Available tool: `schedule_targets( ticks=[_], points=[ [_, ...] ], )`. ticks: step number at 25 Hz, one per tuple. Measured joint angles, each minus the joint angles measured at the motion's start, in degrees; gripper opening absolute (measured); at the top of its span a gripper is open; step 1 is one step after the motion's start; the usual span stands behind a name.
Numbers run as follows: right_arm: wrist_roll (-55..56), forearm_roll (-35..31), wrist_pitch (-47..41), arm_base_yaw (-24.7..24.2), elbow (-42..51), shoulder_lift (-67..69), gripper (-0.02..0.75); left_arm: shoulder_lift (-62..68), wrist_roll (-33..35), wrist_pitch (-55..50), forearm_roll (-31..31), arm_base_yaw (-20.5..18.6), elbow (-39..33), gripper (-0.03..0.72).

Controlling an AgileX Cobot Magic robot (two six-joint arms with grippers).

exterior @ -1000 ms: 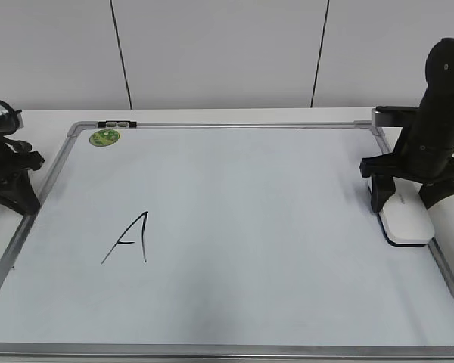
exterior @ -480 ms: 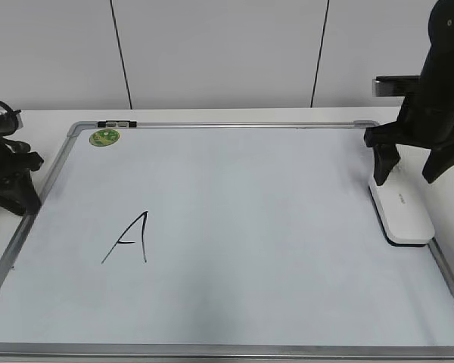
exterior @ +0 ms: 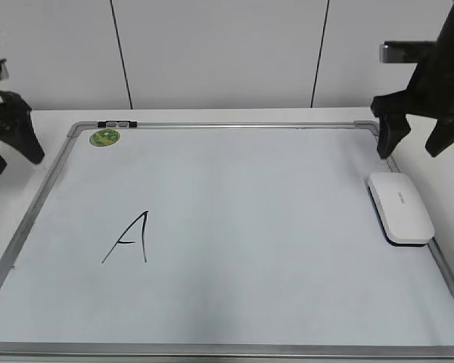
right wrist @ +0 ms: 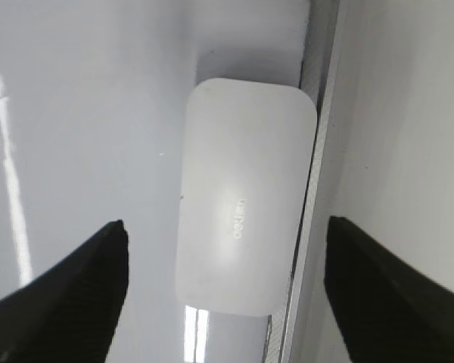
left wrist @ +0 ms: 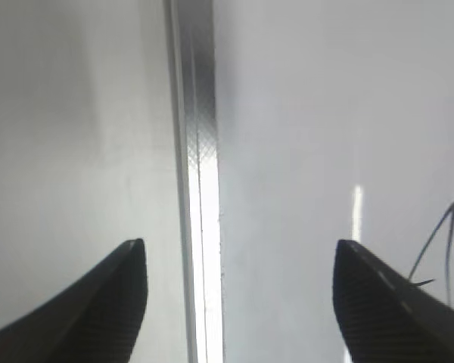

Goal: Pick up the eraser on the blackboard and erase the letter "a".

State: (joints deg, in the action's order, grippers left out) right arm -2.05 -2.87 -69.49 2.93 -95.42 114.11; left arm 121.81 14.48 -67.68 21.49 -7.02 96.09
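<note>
The eraser (exterior: pixel 399 208) lies flat on the blackboard (exterior: pixel 250 189) against its right frame edge; in the right wrist view the eraser (right wrist: pixel 242 193) shows grey lettering on top. My right gripper (exterior: pixel 411 147) is open and empty, raised above and behind the eraser, with its jaws (right wrist: pixel 225 225) spread wider than the eraser. My left gripper (exterior: pixel 13 159) is open and empty, raised over the board's left frame (left wrist: pixel 200 151), and also shows in the left wrist view (left wrist: pixel 238 246). No lowercase "a" is visible on the board.
A capital "A" (exterior: pixel 129 238) is drawn at the board's lower left and shows partly in the left wrist view (left wrist: pixel 439 242). A round green sticker (exterior: pixel 104 138) sits at the top left corner. A small black-and-white piece (exterior: pixel 116 123) lies on the top frame.
My right gripper has risen off the eraser, which stays at the board's right edge. My left gripper has also risen.
</note>
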Motion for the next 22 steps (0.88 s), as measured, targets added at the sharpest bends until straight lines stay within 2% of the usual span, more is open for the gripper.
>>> schedule_targets(
  ticks=[5,17,22],
  points=[
    [-1.9,-1.4,-0.3,0.2,0.0,-8.8,0.596,-8.1,-2.8,-1.3,-1.3,1.5,1.8,0.564],
    [-2.2,-1.4,-2.1,0.3,0.0,-34.0,0.594,-36.0,-6.5,-3.6,-9.5,10.8,1.5,0.553],
    [-2.2,-1.3,-2.5,0.4,0.0,-39.7,0.593,-48.1,-7.1,-4.0,-9.4,12.4,-6.8,0.552]
  ],
)
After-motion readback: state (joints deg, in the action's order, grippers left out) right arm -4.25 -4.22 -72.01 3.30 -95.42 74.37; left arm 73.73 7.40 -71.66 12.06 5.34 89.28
